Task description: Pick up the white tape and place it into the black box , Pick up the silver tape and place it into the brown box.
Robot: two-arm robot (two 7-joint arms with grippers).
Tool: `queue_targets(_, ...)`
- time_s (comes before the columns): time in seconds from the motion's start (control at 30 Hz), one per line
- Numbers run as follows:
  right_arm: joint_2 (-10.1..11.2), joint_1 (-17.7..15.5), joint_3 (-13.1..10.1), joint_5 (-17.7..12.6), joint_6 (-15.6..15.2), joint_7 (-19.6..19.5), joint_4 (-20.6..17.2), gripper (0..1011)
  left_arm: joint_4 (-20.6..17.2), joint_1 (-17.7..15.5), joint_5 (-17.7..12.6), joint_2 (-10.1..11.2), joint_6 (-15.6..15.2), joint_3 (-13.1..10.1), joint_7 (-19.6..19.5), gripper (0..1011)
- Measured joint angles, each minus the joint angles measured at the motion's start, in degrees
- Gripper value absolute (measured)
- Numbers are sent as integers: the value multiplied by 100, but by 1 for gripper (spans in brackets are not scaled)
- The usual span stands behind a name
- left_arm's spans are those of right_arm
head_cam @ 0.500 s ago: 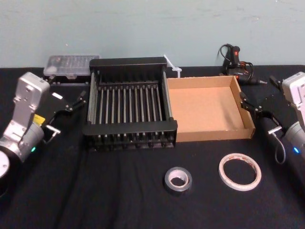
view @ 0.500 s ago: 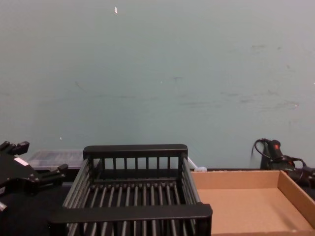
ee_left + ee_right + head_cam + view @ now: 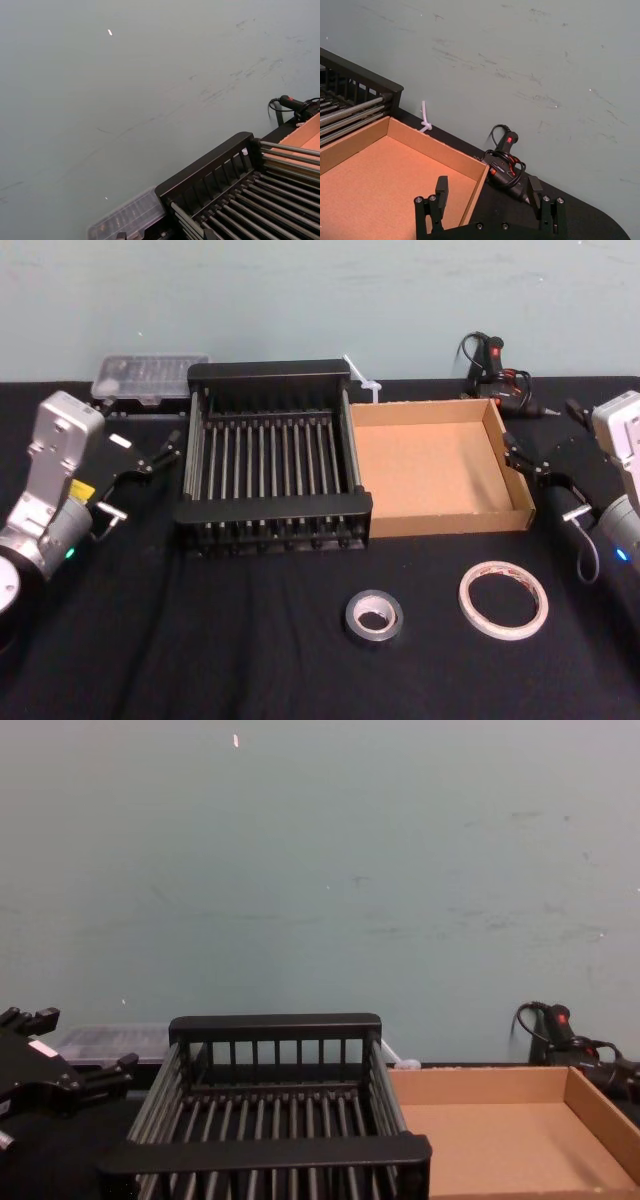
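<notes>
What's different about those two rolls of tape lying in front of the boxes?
The white tape is a wide, thin ring with a big hole; the silver tape is a smaller, thicker roll. The white tape is pale with red print on its core; the silver tape is dark grey with a pale core. Both lie flat on the table, apart.

I saw the left gripper (image 3: 150, 468) raised at my left and the right gripper (image 3: 488, 186) at my right, fingers spread wide.
</notes>
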State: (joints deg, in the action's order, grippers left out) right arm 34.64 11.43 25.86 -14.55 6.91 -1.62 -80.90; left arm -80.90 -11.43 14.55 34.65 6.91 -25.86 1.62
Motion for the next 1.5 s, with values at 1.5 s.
queue_targets(1.5,177,-373,-389,-222,-408,264,-610,1003,0,0,0,0,0,0,0,1001)
